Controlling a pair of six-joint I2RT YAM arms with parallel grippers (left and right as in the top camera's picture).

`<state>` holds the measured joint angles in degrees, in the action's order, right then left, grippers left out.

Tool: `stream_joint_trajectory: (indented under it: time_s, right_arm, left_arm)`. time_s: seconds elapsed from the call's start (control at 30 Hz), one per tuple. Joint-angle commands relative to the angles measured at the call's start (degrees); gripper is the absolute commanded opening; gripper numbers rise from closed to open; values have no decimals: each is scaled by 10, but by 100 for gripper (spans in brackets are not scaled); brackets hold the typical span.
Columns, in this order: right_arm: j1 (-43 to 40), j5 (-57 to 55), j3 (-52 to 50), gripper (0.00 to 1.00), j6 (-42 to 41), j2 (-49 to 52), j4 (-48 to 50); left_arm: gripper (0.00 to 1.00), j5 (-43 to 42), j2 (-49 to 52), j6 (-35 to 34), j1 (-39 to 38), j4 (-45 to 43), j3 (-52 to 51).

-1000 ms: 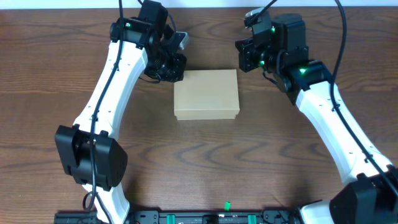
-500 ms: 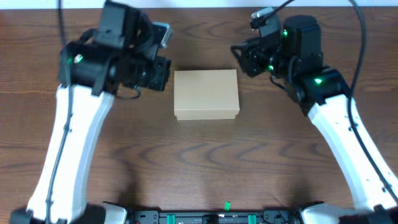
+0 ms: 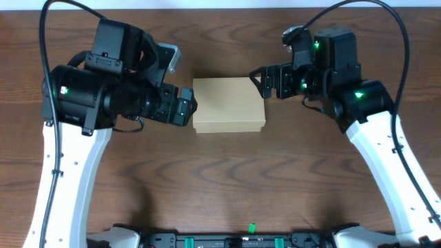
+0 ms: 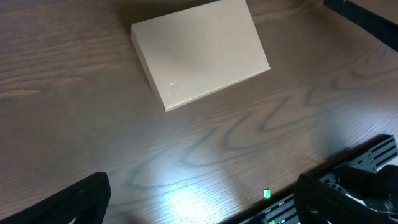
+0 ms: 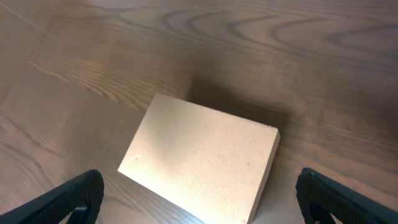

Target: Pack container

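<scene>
Left gripper (image 3: 185, 109) and right gripper (image 3: 264, 81) flank the small closed tan cardboard box (image 3: 229, 103) overhead, both just beside it. Its long axis runs between them across the brown wooden table (image 3: 227, 179). Left wrist: fingers (image 4: 78, 200) spread wide, box ahead. Right wrist: fingers (image 5: 68, 198) spread, box centred between them.

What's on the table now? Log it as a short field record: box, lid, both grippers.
container: tan cardboard box, lying flat on the wooden table, between the two arms
lid: closed
left gripper: open, holding nothing, beside the box on the left arm's side
right gripper: open, holding nothing, beside the box on the right arm's side
</scene>
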<state>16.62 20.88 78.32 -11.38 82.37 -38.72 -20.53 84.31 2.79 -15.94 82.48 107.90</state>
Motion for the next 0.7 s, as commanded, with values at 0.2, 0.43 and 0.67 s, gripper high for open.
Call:
stream_joint_trajectory:
  time_s: [0.2, 0.43, 0.67]
  right_arm:
    - [-5, 3, 7, 99, -10, -3, -10]
    - [-5, 3, 7, 99, -10, -3, -10]
    - [-5, 3, 7, 99, -10, -3, -10]
  left_arm:
    - [95, 6, -3, 0, 3, 2, 0]
    - [95, 21, -3, 0, 3, 2, 0]
    - [95, 95, -12, -1, 3, 2, 0]
